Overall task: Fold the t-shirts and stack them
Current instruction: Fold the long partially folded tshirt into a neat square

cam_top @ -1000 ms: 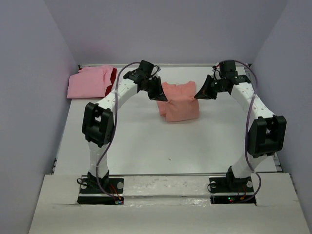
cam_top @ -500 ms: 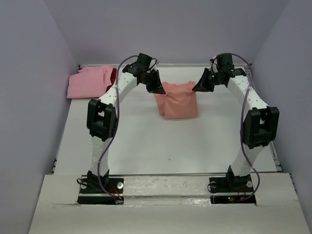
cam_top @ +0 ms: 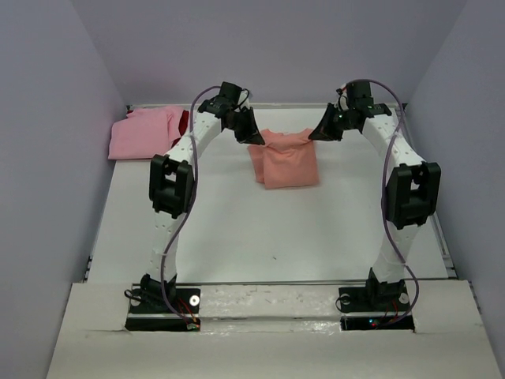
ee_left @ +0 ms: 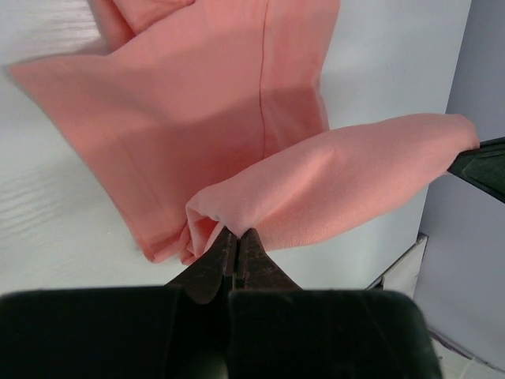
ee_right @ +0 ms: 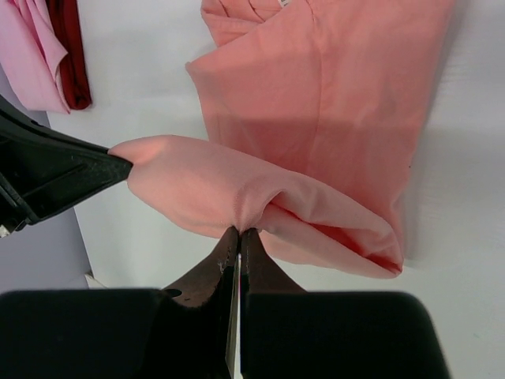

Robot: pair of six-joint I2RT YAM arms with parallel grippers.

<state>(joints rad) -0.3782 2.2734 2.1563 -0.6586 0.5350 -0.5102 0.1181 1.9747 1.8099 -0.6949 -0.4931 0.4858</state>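
The salmon-orange t-shirt [cam_top: 288, 162] lies partly folded at the table's far middle. Its near edge is lifted between both grippers. My left gripper [cam_top: 256, 140] is shut on the shirt's left corner; the pinch shows in the left wrist view [ee_left: 238, 234], with the shirt [ee_left: 205, 118] hanging below. My right gripper [cam_top: 314, 136] is shut on the right corner, seen in the right wrist view [ee_right: 240, 230], with the shirt [ee_right: 339, 103] spread beneath. The lighter pink t-shirt [cam_top: 144, 133] lies at the far left with the dark red t-shirt [cam_top: 184, 124] showing at its right edge.
Grey walls enclose the white table [cam_top: 260, 229] on three sides. The pink and dark red shirts also show in the right wrist view [ee_right: 47, 47]. The left gripper's fingers [ee_right: 47, 170] appear at the left of the right wrist view.
Both grippers moved toward the back wall, carrying the salmon shirt's held edge with them. The shirt's body slid a little farther back.
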